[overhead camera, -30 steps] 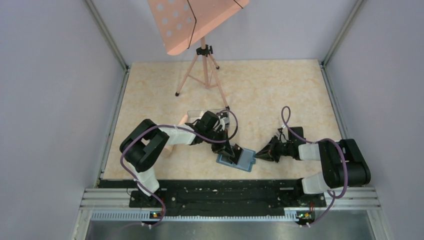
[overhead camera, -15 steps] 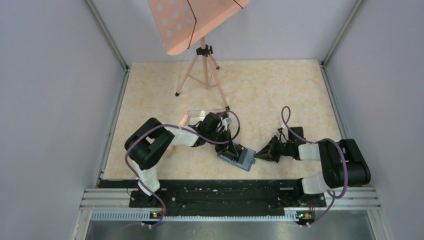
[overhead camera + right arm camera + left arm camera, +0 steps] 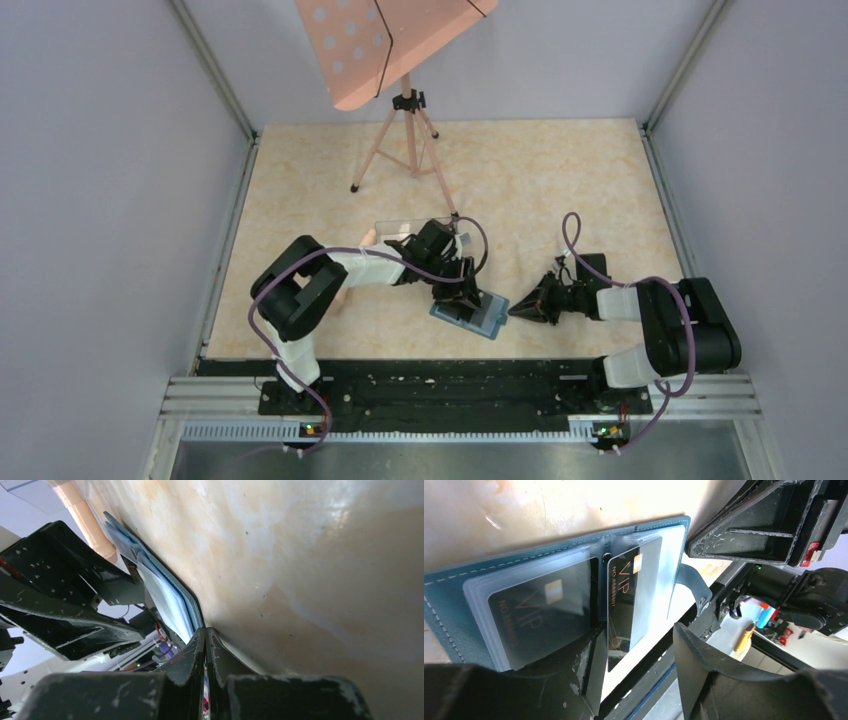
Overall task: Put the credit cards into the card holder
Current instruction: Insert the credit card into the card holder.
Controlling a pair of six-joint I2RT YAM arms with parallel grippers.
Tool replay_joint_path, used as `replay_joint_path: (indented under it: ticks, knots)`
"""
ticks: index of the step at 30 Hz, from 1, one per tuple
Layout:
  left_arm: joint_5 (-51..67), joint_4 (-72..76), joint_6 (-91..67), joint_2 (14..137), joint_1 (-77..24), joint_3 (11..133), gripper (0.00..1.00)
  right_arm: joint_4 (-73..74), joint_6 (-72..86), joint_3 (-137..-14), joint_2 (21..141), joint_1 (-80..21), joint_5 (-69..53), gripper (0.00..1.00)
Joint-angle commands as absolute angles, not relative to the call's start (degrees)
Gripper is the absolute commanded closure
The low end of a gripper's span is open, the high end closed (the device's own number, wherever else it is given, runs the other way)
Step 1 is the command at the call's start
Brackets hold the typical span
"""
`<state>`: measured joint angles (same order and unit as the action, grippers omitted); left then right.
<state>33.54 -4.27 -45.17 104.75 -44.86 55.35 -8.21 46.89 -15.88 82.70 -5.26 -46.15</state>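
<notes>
The teal card holder (image 3: 485, 319) lies open on the table near the front edge. In the left wrist view its teal border (image 3: 454, 580) frames clear pockets. One black credit card (image 3: 539, 615) sits in the left pocket. A second credit card (image 3: 631, 595) is partly in the right pocket, its lower end sticking out beside one finger (image 3: 586, 670). My left gripper (image 3: 636, 655) hovers open over it. My right gripper (image 3: 205, 635) is shut, its tips against the holder's right edge (image 3: 172, 605). The snap tab (image 3: 696, 587) hangs free.
A clear plastic box (image 3: 410, 227) sits just behind my left wrist. A peach music stand on a tripod (image 3: 403, 140) stands at the back centre, one leg reaching toward the box. Black rails run along the table's near edge (image 3: 450, 390).
My left gripper has opened and let go of the black card, which now rests partly in the right pocket. The holder has shifted slightly left. The right arm has stayed put.
</notes>
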Motion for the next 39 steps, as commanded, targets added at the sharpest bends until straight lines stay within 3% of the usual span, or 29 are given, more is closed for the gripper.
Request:
replay_joint_path:
  ticks: [1, 10, 17, 39]
  knots:
    - [29.7, -9.7, -41.2, 105.2, -45.0, 59.1, 0.44, -7.8, 44.8, -16.5, 83.8, -6.1, -41.0, 0.99]
    - [24.4, -20.4, -35.2, 108.9, -47.2, 66.3, 0.42, -7.7, 44.6, -16.6, 84.0, -6.2, -41.1, 0.99]
    - [24.6, -21.2, -34.6, 110.6, -49.9, 69.0, 0.48, -8.3, 44.6, -16.6, 84.9, -6.2, -41.7, 0.99]
    - [22.8, -34.2, -27.9, 119.3, -56.5, 84.1, 0.47, -10.7, 44.8, -17.1, 87.4, -7.4, -43.9, 0.99]
